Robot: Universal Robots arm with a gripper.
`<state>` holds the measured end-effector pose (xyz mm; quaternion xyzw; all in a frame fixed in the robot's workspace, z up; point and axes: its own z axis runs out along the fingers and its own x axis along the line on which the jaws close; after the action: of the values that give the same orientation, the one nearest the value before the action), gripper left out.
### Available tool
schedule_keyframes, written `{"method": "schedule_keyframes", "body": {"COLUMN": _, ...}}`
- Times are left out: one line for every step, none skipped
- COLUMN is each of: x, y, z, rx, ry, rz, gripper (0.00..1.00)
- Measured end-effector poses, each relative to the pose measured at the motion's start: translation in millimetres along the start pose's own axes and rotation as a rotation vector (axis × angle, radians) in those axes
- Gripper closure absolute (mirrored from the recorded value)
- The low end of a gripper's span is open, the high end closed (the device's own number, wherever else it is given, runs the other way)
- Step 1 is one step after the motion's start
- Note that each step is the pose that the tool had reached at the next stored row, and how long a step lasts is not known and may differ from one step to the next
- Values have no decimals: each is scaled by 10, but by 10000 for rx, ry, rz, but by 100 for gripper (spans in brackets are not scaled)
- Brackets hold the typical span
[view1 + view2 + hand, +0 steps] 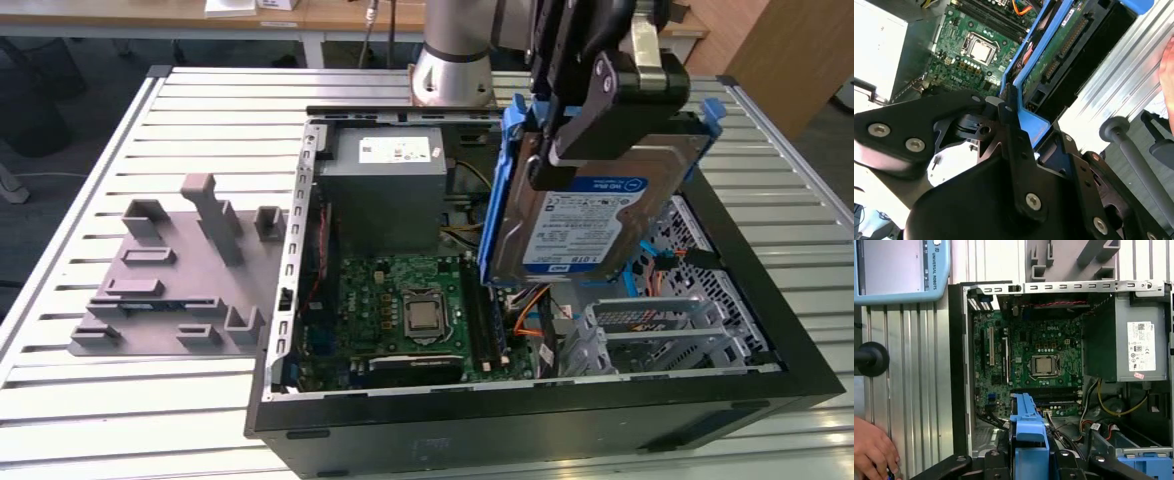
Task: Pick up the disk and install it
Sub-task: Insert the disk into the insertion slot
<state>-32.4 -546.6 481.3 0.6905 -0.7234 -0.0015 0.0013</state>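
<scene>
Disk (594, 215) is hanging edge-down over the open computer case (534, 420), end effector (587, 140) clamped on its top edge. I am worrying about its lower corner snagging the orange cables (534, 305) or clipping the metal cage (667, 330) beside them.

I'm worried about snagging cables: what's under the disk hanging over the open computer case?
Below the silver blue-framed disk lie orange cables and a silver metal drive cage. Whatever sits directly behind the disk is covered.
</scene>
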Motion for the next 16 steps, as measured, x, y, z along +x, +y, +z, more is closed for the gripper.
{"method": "schedule_keyframes", "body": {"x": 18, "y": -4, "z": 7, "rx": 0, "ry": -1, "rz": 1, "gripper": 64}}
{"method": "schedule_keyframes", "body": {"x": 36, "y": -7, "z": 13, "rx": 0, "ry": -1, "rz": 2, "gripper": 64}}
{"method": "schedule_keyframes", "body": {"x": 55, "y": -10, "z": 19, "rx": 0, "ry": -1, "rz": 2, "gripper": 64}}
{"method": "schedule_keyframes", "body": {"x": 73, "y": -14, "z": 25, "rx": 0, "ry": 0, "rz": 3, "gripper": 64}}
{"method": "schedule_keyframes", "body": {"x": 91, "y": -18, "z": 32, "rx": 0, "ry": 0, "rz": 3, "gripper": 64}}
{"method": "schedule_keyframes", "body": {"x": 106, "y": -27, "z": 39, "rx": 0, "ry": 0, "rz": 3, "gripper": 64}}
{"method": "schedule_keyframes", "body": {"x": 114, "y": -42, "z": 48, "rx": 1, "ry": -2, "rz": 4, "gripper": 64}}
{"method": "schedule_keyframes", "body": {"x": 117, "y": -65, "z": 57, "rx": 1, "ry": -3, "rz": 4, "gripper": 64}}
{"method": "schedule_keyframes", "body": {"x": 120, "y": -90, "z": 65, "rx": -1, "ry": 0, "rz": 3, "gripper": 64}}
{"method": "schedule_keyframes", "body": {"x": 122, "y": -115, "z": 74, "rx": -2, "ry": 0, "rz": 3, "gripper": 64}}
{"method": "schedule_keyframes", "body": {"x": 125, "y": -141, "z": 84, "rx": -2, "ry": -1, "rz": 3, "gripper": 64}}
{"method": "schedule_keyframes", "body": {"x": 127, "y": -165, "z": 92, "rx": -2, "ry": -1, "rz": 3, "gripper": 64}}
{"method": "schedule_keyframes", "body": {"x": 128, "y": -189, "z": 100, "rx": -3, "ry": 0, "rz": 3, "gripper": 64}}
{"method": "schedule_keyframes", "body": {"x": 129, "y": -213, "z": 108, "rx": -3, "ry": 1, "rz": 4, "gripper": 64}}
{"method": "schedule_keyframes", "body": {"x": 130, "y": -237, "z": 116, "rx": -3, "ry": 0, "rz": 4, "gripper": 64}}
{"method": "schedule_keyframes", "body": {"x": 131, "y": -261, "z": 124, "rx": -3, "ry": 1, "rz": 4, "gripper": 64}}
